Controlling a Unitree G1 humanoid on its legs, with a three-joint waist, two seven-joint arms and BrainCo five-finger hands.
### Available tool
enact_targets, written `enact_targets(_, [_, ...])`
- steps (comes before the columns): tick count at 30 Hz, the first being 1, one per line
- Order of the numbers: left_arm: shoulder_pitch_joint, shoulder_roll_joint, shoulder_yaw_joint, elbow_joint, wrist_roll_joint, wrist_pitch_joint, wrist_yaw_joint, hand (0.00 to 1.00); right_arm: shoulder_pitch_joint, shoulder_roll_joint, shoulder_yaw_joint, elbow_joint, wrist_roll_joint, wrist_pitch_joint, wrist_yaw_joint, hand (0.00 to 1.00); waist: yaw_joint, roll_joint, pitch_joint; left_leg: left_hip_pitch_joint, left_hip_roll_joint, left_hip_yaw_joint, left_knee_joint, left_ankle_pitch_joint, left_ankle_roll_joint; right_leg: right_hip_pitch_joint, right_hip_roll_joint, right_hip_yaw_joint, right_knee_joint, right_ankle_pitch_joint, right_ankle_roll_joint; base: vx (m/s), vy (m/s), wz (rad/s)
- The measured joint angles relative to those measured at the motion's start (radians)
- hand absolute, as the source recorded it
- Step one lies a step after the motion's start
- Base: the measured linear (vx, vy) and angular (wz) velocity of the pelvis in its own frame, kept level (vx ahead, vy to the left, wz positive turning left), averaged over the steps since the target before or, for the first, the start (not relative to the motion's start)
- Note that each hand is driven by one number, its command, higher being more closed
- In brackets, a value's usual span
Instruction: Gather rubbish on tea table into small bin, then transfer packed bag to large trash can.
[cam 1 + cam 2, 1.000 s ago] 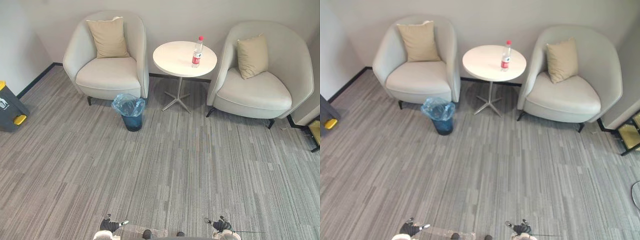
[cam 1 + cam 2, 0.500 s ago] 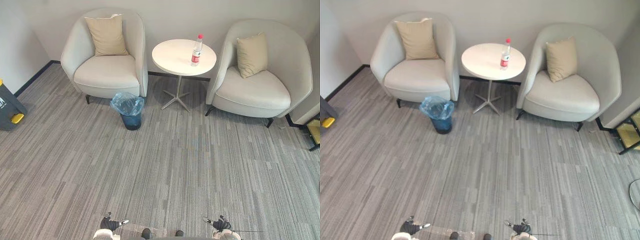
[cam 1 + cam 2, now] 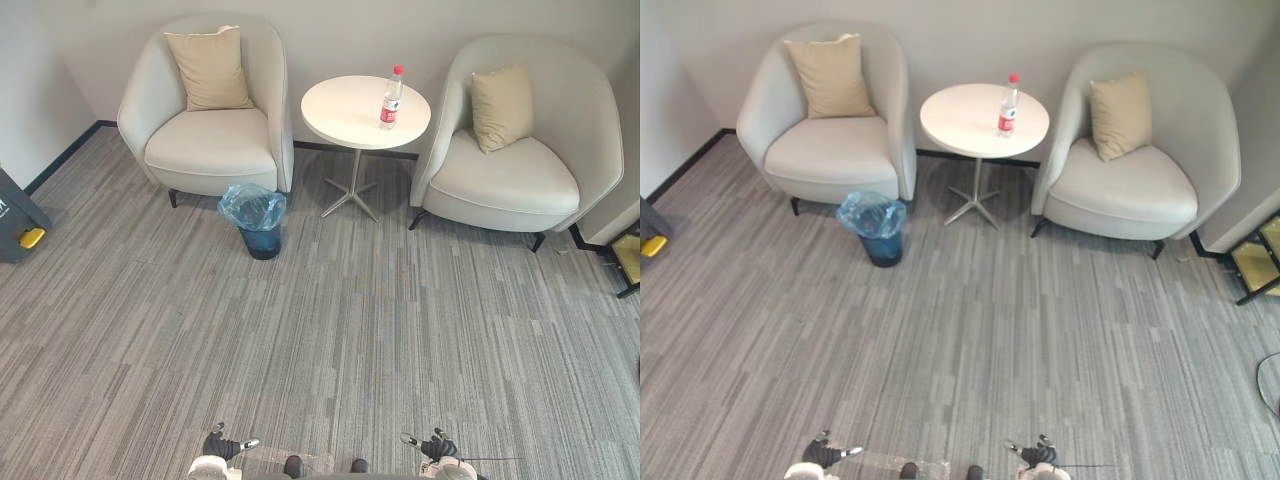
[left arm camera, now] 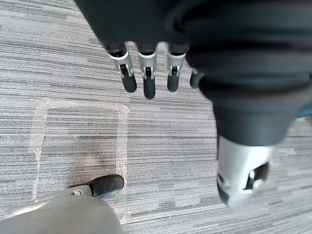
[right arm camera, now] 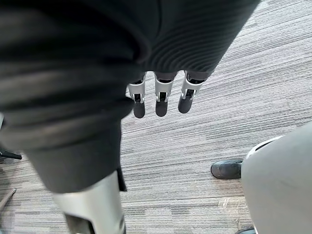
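A clear plastic bottle (image 3: 391, 98) with a red cap and label stands upright on the round white tea table (image 3: 350, 108) between two armchairs. On the carpet by the left armchair stands a small dark bin (image 3: 258, 221) lined with a blue bag. A grey large trash can (image 3: 14, 222) with a yellow pedal shows at the left edge. My left hand (image 3: 226, 446) and right hand (image 3: 433, 445) hang low at the near edge, far from the table. Both hands are open and hold nothing, fingers (image 4: 146, 80) straight over the carpet in the wrist views, the right fingers (image 5: 161, 100) likewise.
Two light grey armchairs (image 3: 205, 128) (image 3: 520, 150), each with a tan cushion, flank the table against the wall. Grey striped carpet (image 3: 330, 330) stretches between me and the furniture. A black and yellow frame (image 3: 630, 262) stands at the right edge.
The whole picture has shifted a little: the chairs, table and bin sit slightly higher and the trash can nearer the left edge, so the camera moved. Both hands hang as before.
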Motion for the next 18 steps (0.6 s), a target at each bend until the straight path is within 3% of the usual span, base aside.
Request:
enact_targets(10, [-0.034,-0.008,-0.011,-0.002,0.000,0.010,0.000,0.00,-0.004,0.000,-0.010,-0.007,0.009,0.000,0.000,0.00,-0.002,0.003,0.020,-0.024,0.000,-0.010,0.002,-0.003,-0.004,-0.011,0.001,-0.020,-0.006,-0.003,0.000,0.00,-0.001,0.05])
enact_targets(13, [-0.050,-0.012,-0.014,-0.006,-0.001,0.010,-0.002,0.00,-0.002,0.001,-0.015,-0.010,0.022,-0.002,0.000,0.00,-0.010,0.001,0.040,-0.077,-0.003,-0.020,0.146,-0.082,-0.011,-0.011,-0.007,-0.035,0.043,-0.039,-0.004,0.02,-0.014,0.17])
enact_targets(15, [-0.049,-0.023,-0.006,-0.033,-0.002,0.010,-0.018,0.00,0.001,0.007,-0.040,-0.026,0.041,-0.003,0.002,0.00,-0.015,0.005,0.057,-0.156,0.008,0.009,0.381,-0.167,-0.049,0.003,-0.009,-0.044,0.090,-0.088,-0.016,0.03,-0.006,0.20])
enact_targets(18, [-0.045,-0.053,0.043,-0.084,-0.003,0.008,-0.021,0.00,0.012,0.011,-0.049,-0.058,0.043,-0.005,0.002,0.00,-0.012,0.011,0.071,-0.289,0.046,0.066,0.695,-0.181,-0.063,0.006,-0.001,-0.041,0.133,-0.131,-0.039,-0.01,-0.023,-0.02])
